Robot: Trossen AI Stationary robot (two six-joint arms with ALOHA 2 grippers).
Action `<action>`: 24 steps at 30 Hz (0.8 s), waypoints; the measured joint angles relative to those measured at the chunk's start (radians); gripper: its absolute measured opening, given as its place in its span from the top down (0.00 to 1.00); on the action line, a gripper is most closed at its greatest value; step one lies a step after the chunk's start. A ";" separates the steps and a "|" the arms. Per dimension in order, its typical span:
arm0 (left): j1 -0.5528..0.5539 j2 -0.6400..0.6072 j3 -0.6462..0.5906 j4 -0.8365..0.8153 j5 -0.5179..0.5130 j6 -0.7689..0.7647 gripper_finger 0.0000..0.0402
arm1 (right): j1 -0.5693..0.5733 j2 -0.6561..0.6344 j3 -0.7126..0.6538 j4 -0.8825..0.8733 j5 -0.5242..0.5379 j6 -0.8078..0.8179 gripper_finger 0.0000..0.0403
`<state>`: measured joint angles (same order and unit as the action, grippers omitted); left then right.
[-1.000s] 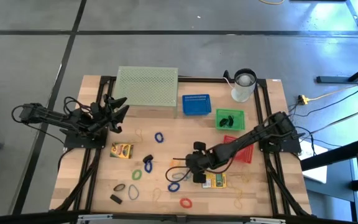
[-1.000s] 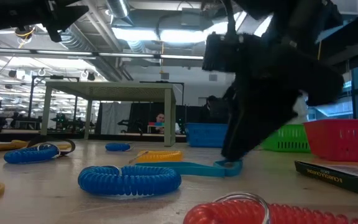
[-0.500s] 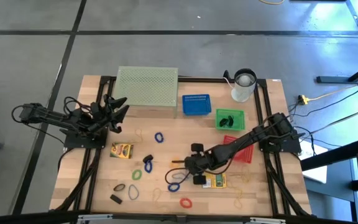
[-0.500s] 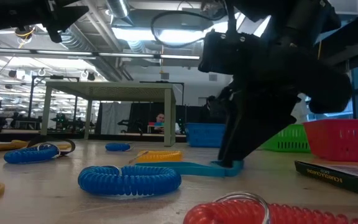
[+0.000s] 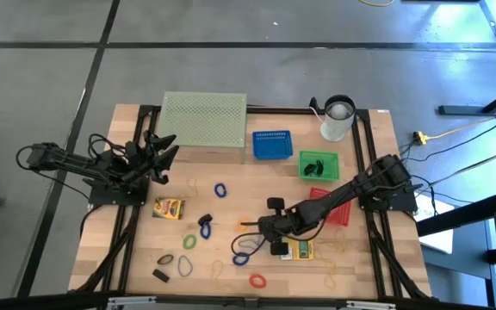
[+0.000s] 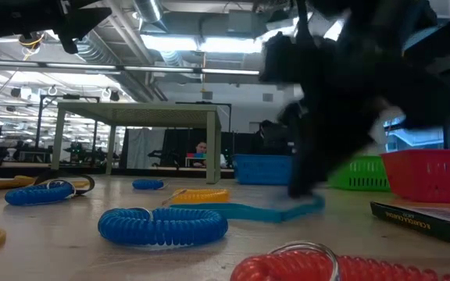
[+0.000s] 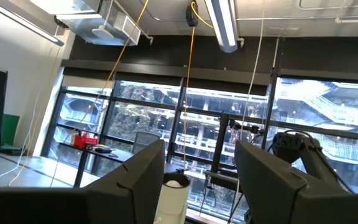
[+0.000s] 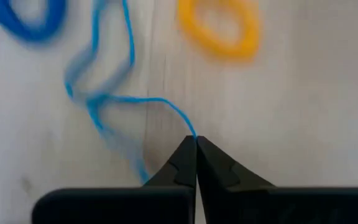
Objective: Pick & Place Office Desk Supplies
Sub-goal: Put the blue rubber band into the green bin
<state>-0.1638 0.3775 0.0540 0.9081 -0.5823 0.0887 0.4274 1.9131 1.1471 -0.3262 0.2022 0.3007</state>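
Band, a thin blue rubber band (image 8: pixel 114 106), is pinched by the right gripper (image 8: pixel 196 144)'s clenched jaws, trailing toward ten o'clock; left gripper (image 7: pixel 199 180)'s jaws released.

A pale green mesh stand (image 5: pixel 203 126) sits at the far side of the wooden table (image 5: pixel 377 263). To its right stand a blue basket (image 5: pixel 272 145), a green basket (image 5: pixel 319 164) and a red basket (image 5: pixel 337 212). A white cup (image 5: pixel 337 119) occupies the far right corner.
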 joint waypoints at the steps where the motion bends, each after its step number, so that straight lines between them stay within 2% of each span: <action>1: 0.000 0.000 0.000 0.000 0.000 0.001 0.53 | 0.000 -0.021 0.007 0.006 0.026 -0.005 0.99; 6: 0.000 0.000 0.000 0.000 0.000 0.002 0.52 | 0.000 -0.117 0.017 0.014 0.187 -0.096 0.99; 12: 0.000 0.000 0.000 0.001 -0.001 0.003 0.53 | -0.011 -0.275 0.017 0.090 0.673 -0.059 0.99; 15: 0.000 0.000 0.000 0.009 -0.003 0.003 0.53 | -0.012 -0.375 0.018 0.160 0.836 -0.001 0.99; 19: 0.000 0.000 0.000 0.010 -0.003 0.003 0.52 | -0.011 -0.476 0.018 0.247 0.878 -0.001 0.99; 24: 0.000 0.000 0.000 0.022 -0.004 0.021 0.53 | -0.012 -0.527 0.019 0.354 0.816 -0.116 0.99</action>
<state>-0.1636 0.3779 0.0540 0.9306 -0.5865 0.1099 0.4156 1.3865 1.1664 0.0276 1.0187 0.1847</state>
